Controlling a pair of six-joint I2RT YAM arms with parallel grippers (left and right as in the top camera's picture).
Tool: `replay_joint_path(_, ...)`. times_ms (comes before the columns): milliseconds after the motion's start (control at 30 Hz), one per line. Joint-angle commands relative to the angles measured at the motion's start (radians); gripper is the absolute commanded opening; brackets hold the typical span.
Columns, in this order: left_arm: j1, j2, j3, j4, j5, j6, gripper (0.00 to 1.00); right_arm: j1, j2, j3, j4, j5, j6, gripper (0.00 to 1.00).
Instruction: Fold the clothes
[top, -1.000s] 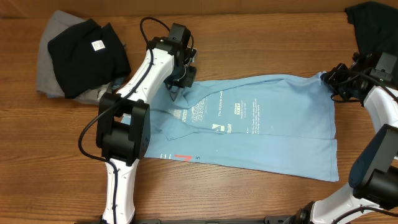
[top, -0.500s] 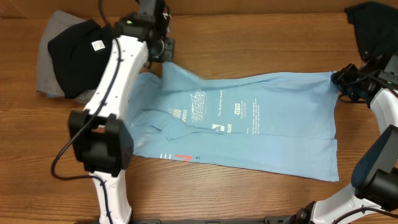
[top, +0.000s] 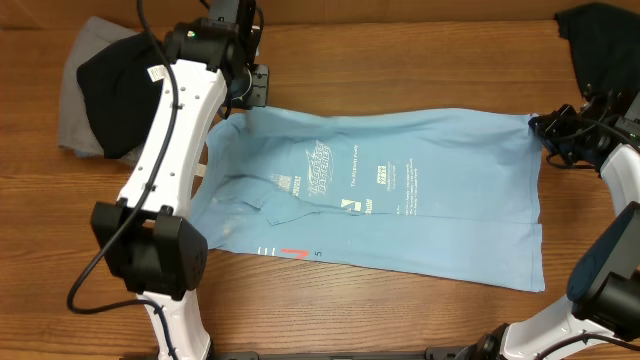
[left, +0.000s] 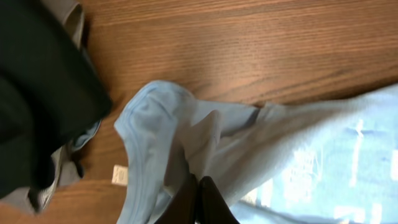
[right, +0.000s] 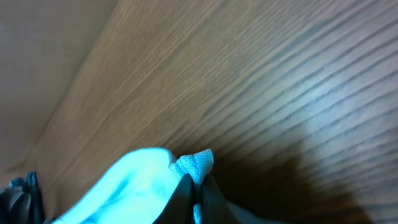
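The light blue T-shirt with white and navy lettering and a small red mark lies spread across the wooden table. My left gripper is shut on its upper left corner; the left wrist view shows the jaws pinching the pale cloth. My right gripper is shut on the shirt's upper right corner, with the hem pinched between its jaws.
A black garment lies on a grey one at the far left, also seen in the left wrist view. A dark garment lies at the far right corner.
My left gripper has pulled the shirt's upper left corner up and to the left, spreading the left part out. My right gripper has held the right corner nearly in place.
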Motion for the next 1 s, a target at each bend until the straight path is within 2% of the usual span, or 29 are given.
replay_joint_path(0,-0.007,-0.036,-0.007,-0.031,0.007,-0.019,0.04,-0.005,-0.018,0.014,-0.026,-0.007,-0.011,0.04)
replay_joint_path(200,-0.016,-0.030,-0.128,-0.093,0.010,-0.021,0.04,-0.005,-0.018,0.014,-0.139,0.101,-0.007,0.04)
replay_joint_path(233,-0.016,-0.030,-0.150,-0.107,0.010,-0.028,0.08,-0.005,-0.018,0.014,-0.157,0.121,-0.008,0.04)
replay_joint_path(300,-0.016,-0.030,-0.183,-0.133,0.011,-0.047,0.25,-0.005,-0.018,0.014,-0.177,0.154,-0.003,0.04)
replay_joint_path(433,-0.016,-0.031,-0.194,-0.138,0.006,-0.029,0.27,-0.005,-0.018,0.014,-0.176,0.161,0.019,0.04)
replay_joint_path(567,-0.019,-0.030,-0.185,-0.038,0.055,-0.019,0.33,-0.005,-0.018,0.014,-0.176,0.161,0.019,0.04)
replay_joint_path(767,-0.062,0.014,-0.240,0.170,0.143,0.113,0.41,-0.005,-0.018,0.013,-0.175,0.161,0.019,0.04)
replay_joint_path(867,-0.095,0.081,-0.269,0.253,0.192,0.185,0.43,-0.005,-0.018,0.013,-0.164,0.161,0.019,0.04)
replay_joint_path(967,-0.117,0.147,-0.269,0.277,0.195,0.183,0.42,-0.005,-0.018,0.013,-0.159,0.161,0.019,0.04)
